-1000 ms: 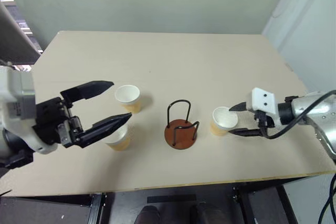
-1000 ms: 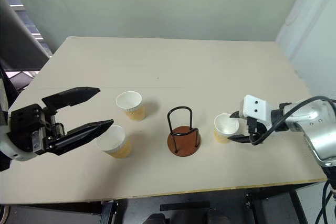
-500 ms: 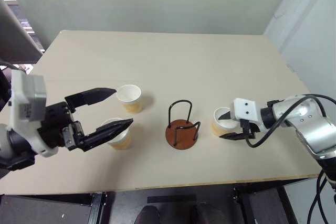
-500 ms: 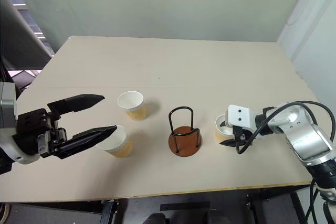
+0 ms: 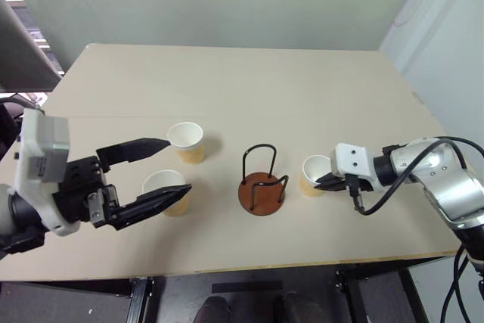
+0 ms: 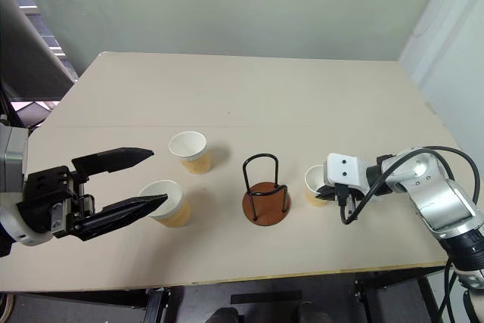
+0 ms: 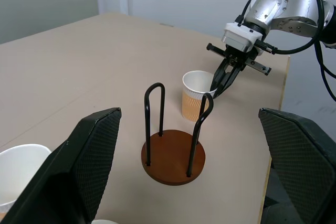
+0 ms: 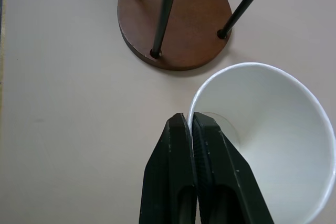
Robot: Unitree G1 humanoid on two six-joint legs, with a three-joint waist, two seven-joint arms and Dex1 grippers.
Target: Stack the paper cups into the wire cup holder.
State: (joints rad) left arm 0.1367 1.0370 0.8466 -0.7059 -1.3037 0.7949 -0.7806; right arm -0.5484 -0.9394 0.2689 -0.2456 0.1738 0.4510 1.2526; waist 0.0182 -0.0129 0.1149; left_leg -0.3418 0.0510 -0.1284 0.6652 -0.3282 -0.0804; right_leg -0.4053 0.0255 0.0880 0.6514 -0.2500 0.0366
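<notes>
Three paper cups stood on the pale bench (image 5: 302,88), none yet in the wire cup holder (image 5: 261,183), which stood empty near the middle, so the whole stacking job looked still to do. Left of the holder, the left pincer (image 5: 155,175) was spread wide, its black fingers either side of the nearest cup (image 5: 164,189), with a second cup (image 5: 185,141) just beyond. Right of the holder, the right pincer (image 5: 324,180) was clenched on the rim of the third cup (image 6: 317,185), one finger inside the wall and one outside; lifting it looked the likely first step.
</notes>
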